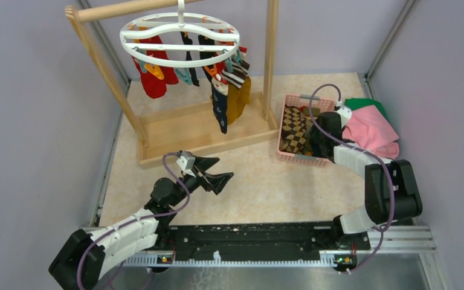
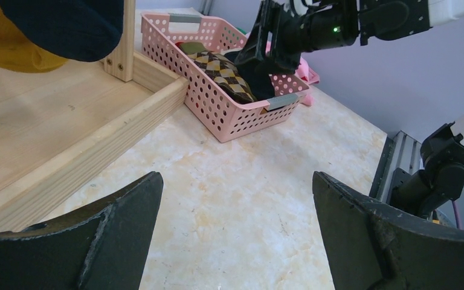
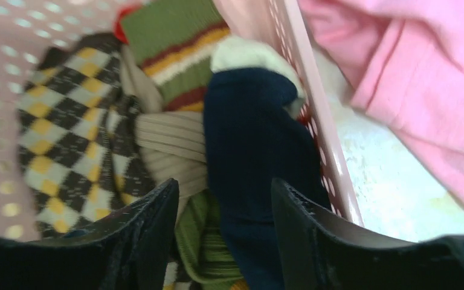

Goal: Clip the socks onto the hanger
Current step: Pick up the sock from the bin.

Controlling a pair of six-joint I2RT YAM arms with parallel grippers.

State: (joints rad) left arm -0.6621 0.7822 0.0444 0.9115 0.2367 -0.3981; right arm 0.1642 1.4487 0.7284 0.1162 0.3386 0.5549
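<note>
The white ring hanger (image 1: 179, 34) hangs from the wooden rack, and several socks (image 1: 220, 103) dangle from its clips: red, black, navy and mustard. More socks lie in the pink basket (image 1: 302, 159). Among them are a brown argyle sock (image 3: 66, 133), a navy sock (image 3: 248, 133) and a green striped sock (image 3: 169, 36). My right gripper (image 3: 224, 184) reaches down into the basket. Its jaws stand apart over the navy sock and a green one. My left gripper (image 2: 237, 176) hovers wide open over the bare tabletop in front of the rack, with nothing between its fingers.
The wooden rack (image 1: 199, 130) has a base tray at the back centre and posts on either side. A pink folded cloth (image 1: 371, 130) and a green cloth (image 1: 362, 104) lie right of the basket. Grey walls close in both sides.
</note>
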